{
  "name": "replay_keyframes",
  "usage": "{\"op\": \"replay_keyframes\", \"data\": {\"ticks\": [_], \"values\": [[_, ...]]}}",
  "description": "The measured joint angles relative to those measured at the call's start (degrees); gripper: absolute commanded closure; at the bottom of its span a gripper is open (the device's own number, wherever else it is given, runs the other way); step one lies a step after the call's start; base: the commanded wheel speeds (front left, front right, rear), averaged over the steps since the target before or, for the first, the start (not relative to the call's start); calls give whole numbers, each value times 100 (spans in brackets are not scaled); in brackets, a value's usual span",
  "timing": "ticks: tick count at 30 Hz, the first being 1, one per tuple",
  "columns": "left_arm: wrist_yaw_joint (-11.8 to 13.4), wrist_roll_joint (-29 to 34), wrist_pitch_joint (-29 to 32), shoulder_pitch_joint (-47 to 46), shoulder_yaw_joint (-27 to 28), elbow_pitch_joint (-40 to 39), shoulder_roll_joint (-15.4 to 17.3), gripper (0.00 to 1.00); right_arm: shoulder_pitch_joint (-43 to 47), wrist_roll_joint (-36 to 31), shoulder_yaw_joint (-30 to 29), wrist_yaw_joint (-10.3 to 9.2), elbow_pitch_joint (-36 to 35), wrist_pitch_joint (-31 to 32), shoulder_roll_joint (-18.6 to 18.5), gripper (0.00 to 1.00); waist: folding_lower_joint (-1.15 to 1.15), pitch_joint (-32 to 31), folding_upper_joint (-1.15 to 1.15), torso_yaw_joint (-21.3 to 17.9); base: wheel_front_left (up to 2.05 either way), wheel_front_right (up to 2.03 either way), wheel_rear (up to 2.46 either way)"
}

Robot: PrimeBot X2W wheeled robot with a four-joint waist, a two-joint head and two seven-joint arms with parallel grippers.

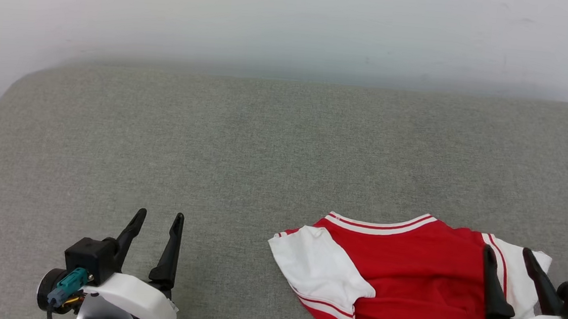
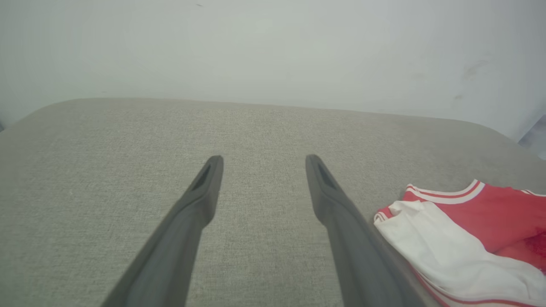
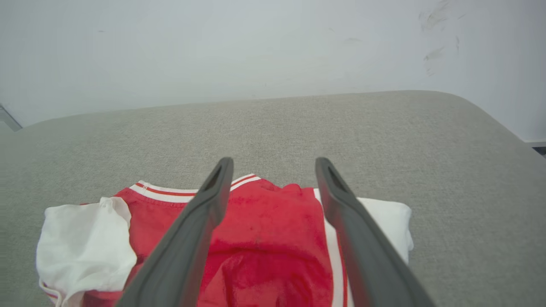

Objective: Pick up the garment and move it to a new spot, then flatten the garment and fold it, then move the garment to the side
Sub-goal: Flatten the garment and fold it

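The garment (image 1: 406,280), a red jersey shirt with white sleeves and red-and-white striped trim, lies loosely rumpled on the grey cushioned surface at the lower right of the head view, its lower part cut off by the frame edge. My right gripper (image 1: 507,255) stands open just above its right sleeve, with nothing between the fingers; in the right wrist view the garment (image 3: 264,238) lies under the spread fingers of that gripper (image 3: 275,166). Over bare fabric at the lower left, my left gripper (image 1: 160,218) is open, and the garment (image 2: 469,238) lies to its right, beside that gripper (image 2: 262,162).
The grey upholstered surface (image 1: 264,148) stretches wide to the back and left, ending at a pale wall (image 1: 294,23). Its rounded left corner (image 1: 21,83) drops off toward a dark gap at the far left.
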Motion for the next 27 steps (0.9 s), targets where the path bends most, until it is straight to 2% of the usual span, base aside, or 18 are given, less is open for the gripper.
{"op": "replay_keyframes", "data": {"ticks": [4, 7, 13, 18, 27], "values": [[-52, 0, 223, -33, -118, -69, 33, 0, 238, 85, 213, 0, -281, 38, 0, 0, 0, -1, 0, -103, 0, 0, 0], [-189, -41, 522, -231, -283, -153, 65, 0, 361, 149, 289, 0, -424, 70, 0, 0, 0, 35, 0, -171, 0, 0, 0], [-541, -122, 1430, -825, -893, -261, 65, 0, 403, 169, 364, 0, -546, 144, 1, 0, 0, 158, 0, -299, 0, 0, 0], [-691, -254, 2240, -1288, -1451, -208, 96, 0, 331, 259, 416, 0, -543, 154, 1, 0, 0, 332, 0, -410, 0, 0, 0], [-766, -471, 3471, -1965, -2412, 112, 556, 0, 115, 399, 530, 0, -352, 107, 0, 0, 1, 762, 0, -587, 0, 0, 0]]}}
